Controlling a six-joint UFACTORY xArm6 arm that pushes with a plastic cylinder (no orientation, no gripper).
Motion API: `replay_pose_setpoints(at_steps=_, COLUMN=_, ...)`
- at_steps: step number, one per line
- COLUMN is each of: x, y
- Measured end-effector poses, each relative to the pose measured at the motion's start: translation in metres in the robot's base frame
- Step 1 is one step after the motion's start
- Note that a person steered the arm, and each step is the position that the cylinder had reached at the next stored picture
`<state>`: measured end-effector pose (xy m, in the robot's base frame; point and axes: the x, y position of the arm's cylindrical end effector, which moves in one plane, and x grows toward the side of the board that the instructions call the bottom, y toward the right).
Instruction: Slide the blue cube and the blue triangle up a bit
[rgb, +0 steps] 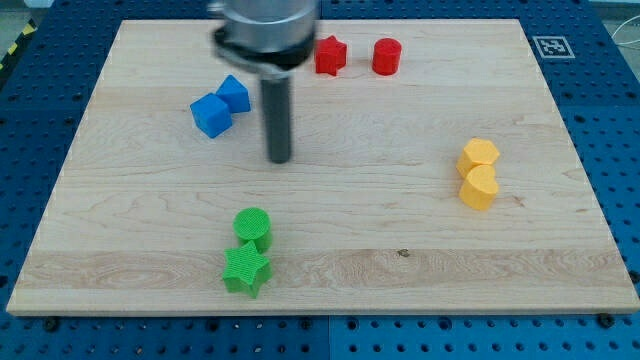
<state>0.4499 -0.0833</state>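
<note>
A blue cube (210, 115) lies at the board's upper left. A second blue block (234, 93), the triangle, touches its upper right corner. My tip (280, 159) is on the board to the right of and slightly below both blue blocks, a short gap away from the cube. The dark rod rises from the tip to the arm's body at the view's top.
A red star (330, 55) and a red cylinder (387, 56) sit near the top edge. Two yellow blocks (479, 172) are close together at the right. A green cylinder (253, 226) and a green star (246, 270) sit at the bottom. The wooden board (400, 250) ends in a blue pegboard surround.
</note>
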Motion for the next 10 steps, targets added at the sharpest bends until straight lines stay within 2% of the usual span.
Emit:
replay_pose_setpoints(at_steps=1, x=-0.005, y=-0.049)
replay_pose_setpoints(at_steps=2, x=-0.029, y=-0.073)
replay_pose_setpoints(at_steps=5, x=-0.075, y=-0.089)
replay_pose_setpoints(at_steps=7, x=-0.082, y=-0.063)
replay_pose_setpoints(at_steps=9, x=-0.060, y=-0.037)
replay_pose_setpoints(at_steps=10, x=-0.067, y=-0.022)
